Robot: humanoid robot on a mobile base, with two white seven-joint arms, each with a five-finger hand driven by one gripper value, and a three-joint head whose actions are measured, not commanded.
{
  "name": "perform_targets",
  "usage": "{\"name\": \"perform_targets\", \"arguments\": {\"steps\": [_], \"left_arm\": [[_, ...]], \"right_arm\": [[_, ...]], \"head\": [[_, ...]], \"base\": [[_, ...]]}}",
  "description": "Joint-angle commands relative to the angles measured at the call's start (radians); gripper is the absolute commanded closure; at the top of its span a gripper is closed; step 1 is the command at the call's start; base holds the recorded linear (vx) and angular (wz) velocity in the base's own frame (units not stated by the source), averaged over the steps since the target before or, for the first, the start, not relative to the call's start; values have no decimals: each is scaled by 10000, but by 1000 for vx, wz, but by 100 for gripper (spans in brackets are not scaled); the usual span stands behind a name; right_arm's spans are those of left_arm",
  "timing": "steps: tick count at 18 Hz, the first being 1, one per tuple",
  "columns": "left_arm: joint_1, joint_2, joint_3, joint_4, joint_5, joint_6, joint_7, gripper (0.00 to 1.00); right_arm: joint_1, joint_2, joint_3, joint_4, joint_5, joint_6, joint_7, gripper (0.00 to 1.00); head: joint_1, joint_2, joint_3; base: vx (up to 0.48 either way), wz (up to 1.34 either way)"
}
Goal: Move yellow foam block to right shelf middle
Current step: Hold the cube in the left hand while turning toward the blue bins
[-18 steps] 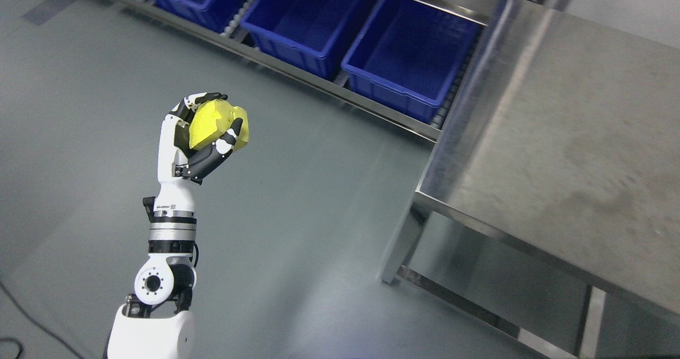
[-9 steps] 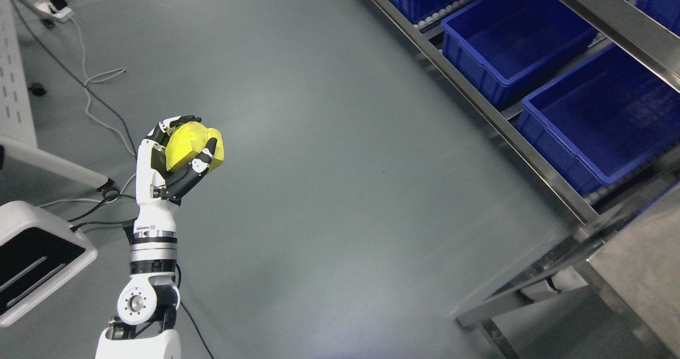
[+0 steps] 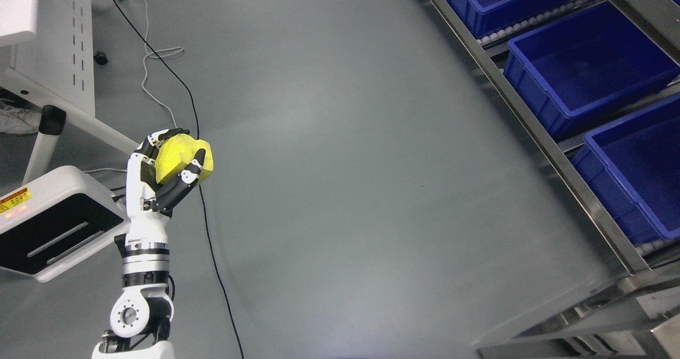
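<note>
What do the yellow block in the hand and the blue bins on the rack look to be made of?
Yellow foam block: soft, matte foam by its porous surface, dented under the left hand fingers. Blue bins: probably rigid moulded plastic, smooth with a slight sheen and rolled rims.

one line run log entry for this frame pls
left hand: shut on yellow foam block | held above floor | blue bins on shelf at right | not placed

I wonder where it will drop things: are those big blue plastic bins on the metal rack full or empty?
Empty, as far as visible: the blue plastic bins show bare blue floors, though some are cut off by the picture's edge.
</note>
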Motion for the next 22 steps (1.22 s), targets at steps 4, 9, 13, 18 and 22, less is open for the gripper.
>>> {"name": "perform_targets", "arguments": {"steps": [4, 9, 13, 18, 22], "left_arm": [[105, 172, 202, 140, 297, -4, 3, 100], [105, 172, 156, 217, 297, -95, 3, 100], [105, 172, 125, 217, 297, -280, 3, 100], [90, 172, 110, 217, 281, -295, -28, 100], [90, 172, 125, 217, 281, -295, -28, 100]], "right_arm": [[14, -175, 0, -175, 31, 8, 5, 0], [14, -175, 0, -175, 31, 8, 5, 0], [14, -175, 0, -175, 31, -7, 5, 0], [14, -175, 0, -175, 31, 8, 5, 0], [14, -175, 0, -175, 31, 8, 5, 0]], "head": [[0, 0, 0], [0, 0, 0], [0, 0, 0], [0, 0, 0], [0, 0, 0]], "base": [[121, 288], [222, 168], [315, -85], [452, -191], [519, -237]]}}
